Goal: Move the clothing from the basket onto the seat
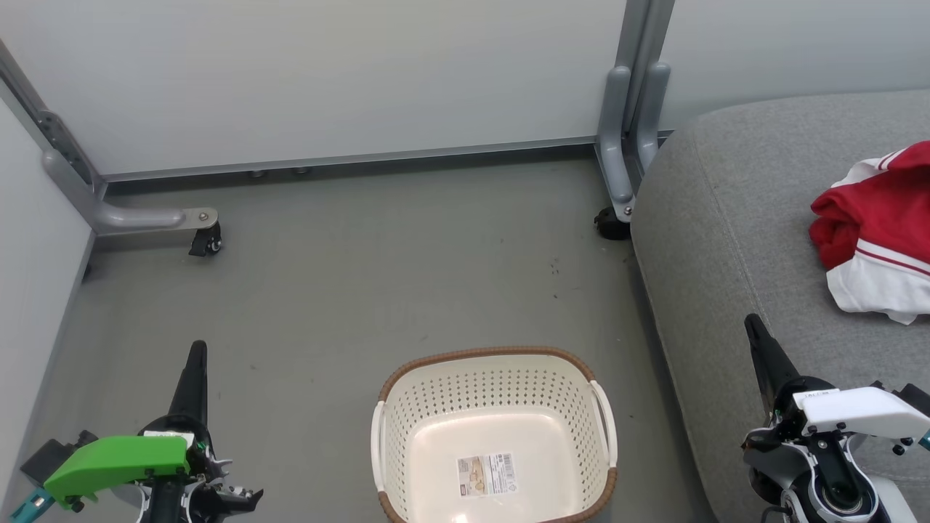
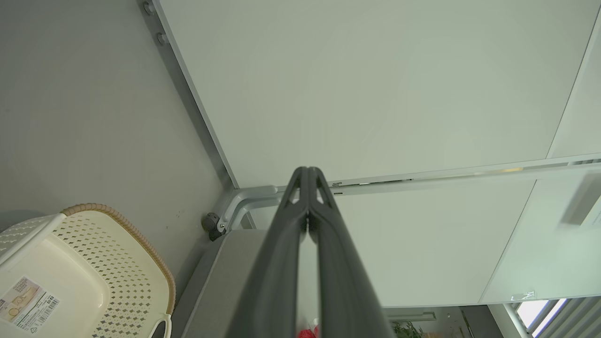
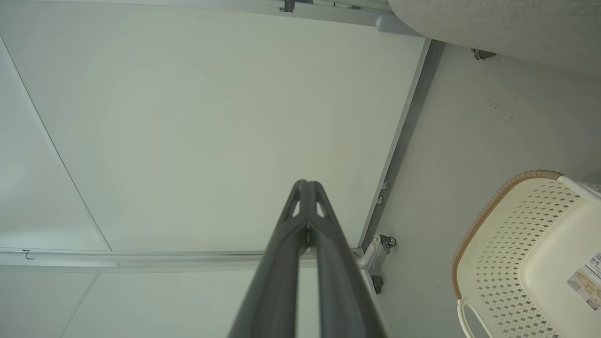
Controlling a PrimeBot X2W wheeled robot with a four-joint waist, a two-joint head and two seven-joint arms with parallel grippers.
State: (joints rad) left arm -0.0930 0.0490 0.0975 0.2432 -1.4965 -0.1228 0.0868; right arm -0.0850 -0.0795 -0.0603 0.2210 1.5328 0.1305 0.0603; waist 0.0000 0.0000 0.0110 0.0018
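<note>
L gripper [image 1: 197, 353] low left and R gripper [image 1: 753, 324] low right both have fingers pressed together, gripping nothing. Basket [image 1: 443, 407] sits on the grey floor [image 1: 327, 276] btwn them (paper label [image 1: 485, 473] showing on its bottom). Clothing [image 1: 875, 232], a red-and-white heap, lies on the seat [image 1: 726, 232], right of the basket, apart from both grippers.
</note>
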